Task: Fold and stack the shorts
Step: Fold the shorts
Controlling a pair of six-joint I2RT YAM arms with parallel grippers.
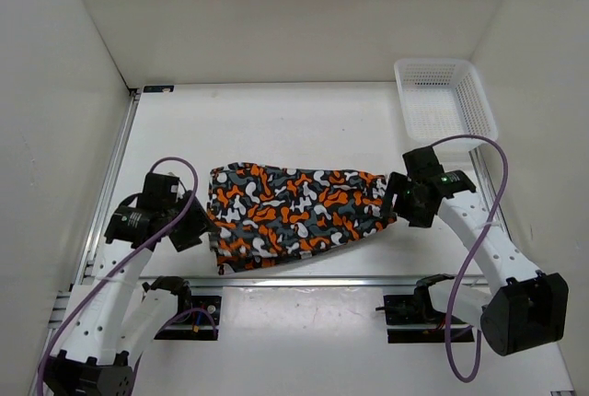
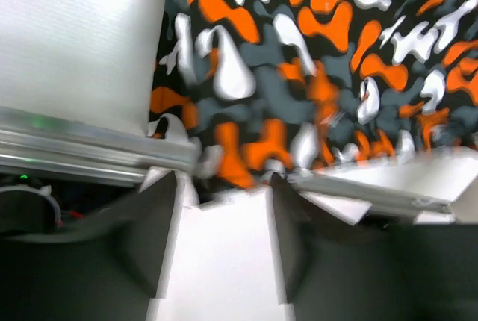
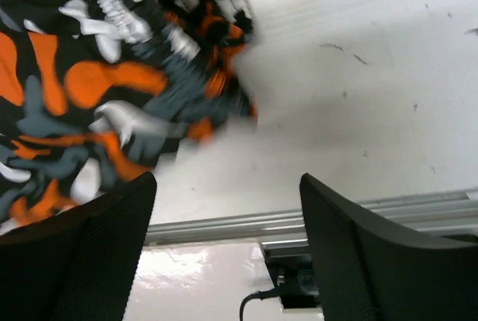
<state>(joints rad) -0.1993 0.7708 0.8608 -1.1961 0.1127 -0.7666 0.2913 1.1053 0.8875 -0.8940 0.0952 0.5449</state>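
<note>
Clearly the left tool [image 2: 220, 190] and right tool [image 3: 225, 187] stand open, flanking the shorts [image 1: 294, 212].

The camouflage-print shorts [image 2: 314, 75] filled the blurred view, their edge meeting an aluminium rail [image 2: 75, 145], with the bare white table [image 2: 75, 30] beside them. The left gripper [image 2: 216, 254] had its jaws apart and empty.
</note>
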